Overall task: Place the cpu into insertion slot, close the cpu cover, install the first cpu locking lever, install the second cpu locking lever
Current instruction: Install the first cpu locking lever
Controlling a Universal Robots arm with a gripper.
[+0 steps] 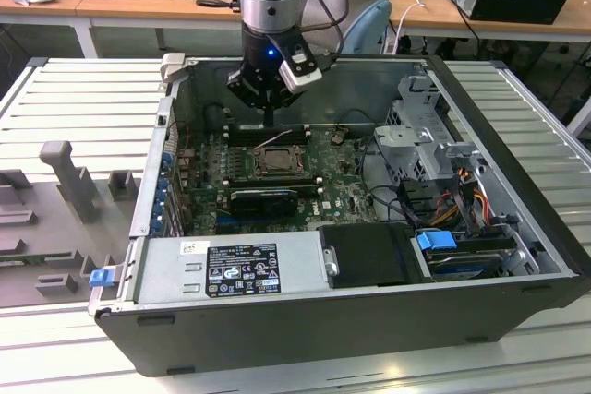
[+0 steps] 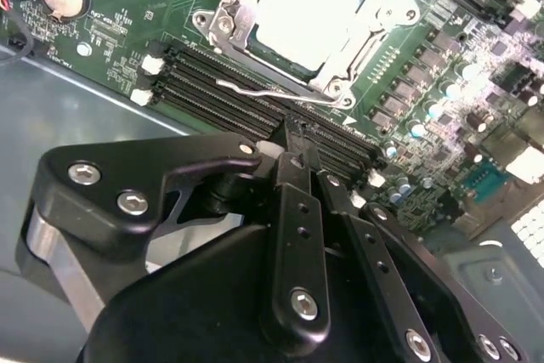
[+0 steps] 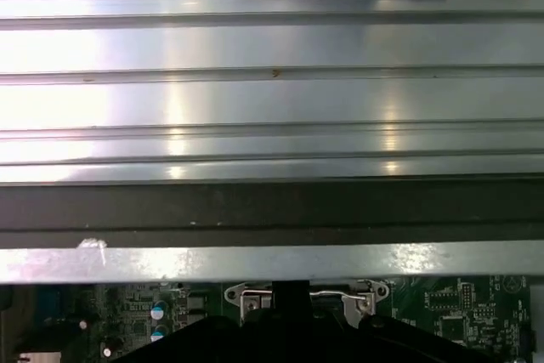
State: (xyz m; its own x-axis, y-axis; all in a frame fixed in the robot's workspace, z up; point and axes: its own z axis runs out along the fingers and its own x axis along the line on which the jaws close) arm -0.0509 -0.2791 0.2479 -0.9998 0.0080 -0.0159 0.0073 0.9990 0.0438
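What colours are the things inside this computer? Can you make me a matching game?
Things:
1. chip
2. memory slots
3. circuit board
4. corner tab on the case

Colours:
A. green
B. blue
C. pale silver
D. black

Pairs: 1-C, 2-D, 3-A, 4-B

In the second wrist view the picture's edge cuts off one side of the cpu cover [image 2: 340, 76]; the gripper [image 2: 293, 135] hides the memory slots [image 2: 212, 82] partly, just beside that cover; in the first wrist view its dark body masks most of the cover.
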